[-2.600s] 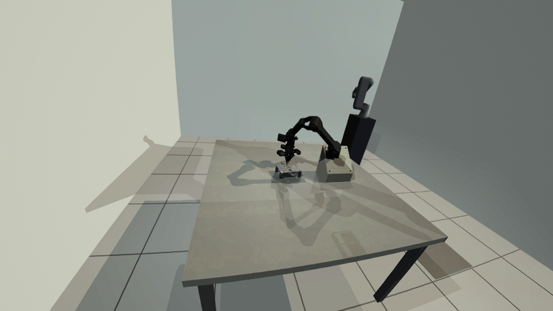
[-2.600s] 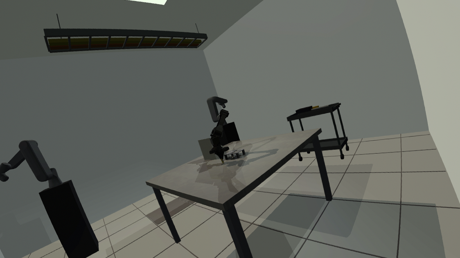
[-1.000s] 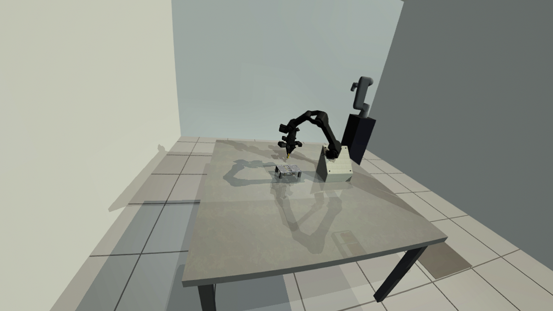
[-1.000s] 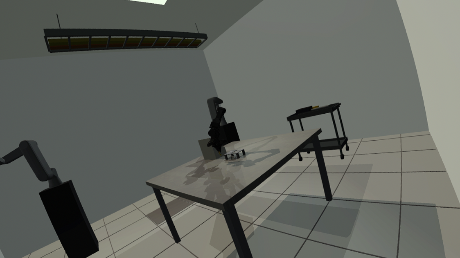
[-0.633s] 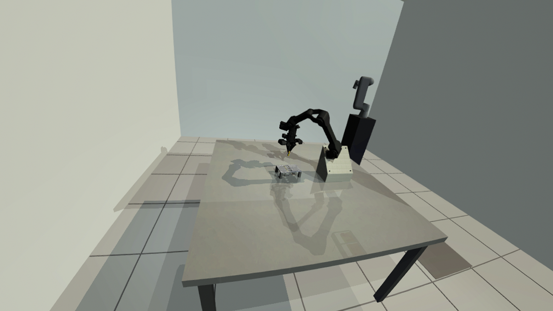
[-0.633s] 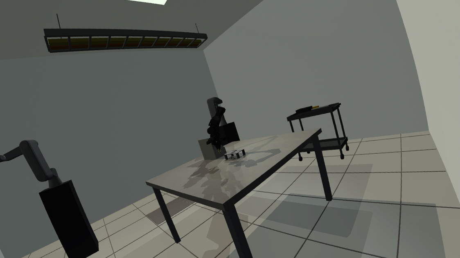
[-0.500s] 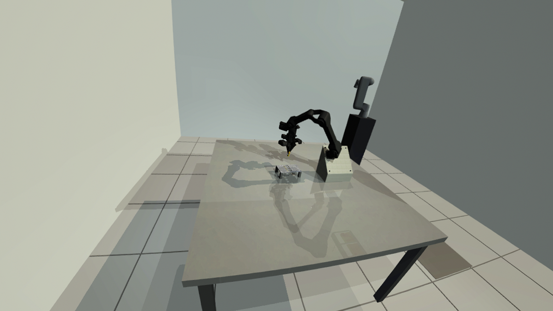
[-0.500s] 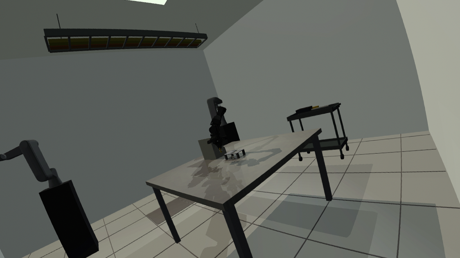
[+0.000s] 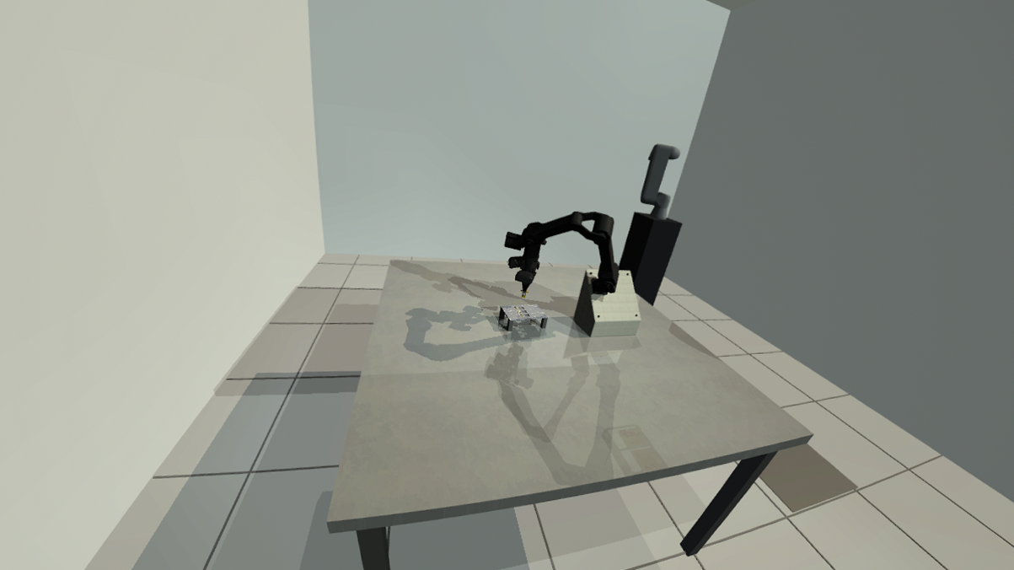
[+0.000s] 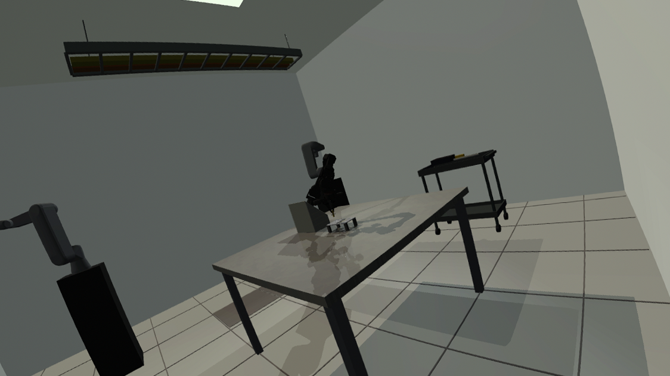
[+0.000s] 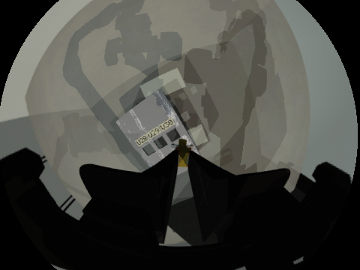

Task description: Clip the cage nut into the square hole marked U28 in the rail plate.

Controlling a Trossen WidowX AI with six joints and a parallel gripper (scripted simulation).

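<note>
My gripper (image 9: 524, 291) (image 10: 333, 212) (image 11: 182, 154) is shut on the yellow-brown cage nut (image 9: 523, 294) (image 10: 333, 215) (image 11: 183, 159) and holds it above the rail plate. The grey rail plate (image 9: 508, 310) (image 11: 144, 110) stands on short dark legs, and shows small in the exterior view. In the wrist view the plate is turned at a slant, with labels U28, U29 and U30 beside three dark square holes. The hole marked U28 (image 11: 149, 151) is the leftmost and looks empty. The nut overlaps the plate's edge near the U30 hole (image 11: 173, 135) in that view. The nut's wings are mostly hidden by the fingertips.
The plate stands on a grey table (image 9: 454, 421) (image 10: 301, 275). The arm's pale base block (image 9: 616, 310) (image 10: 302, 217) is beside it. Shadows of the arm cross the table top. A cart (image 10: 457, 164) and another arm on a black pedestal (image 10: 96, 323) stand away from the table.
</note>
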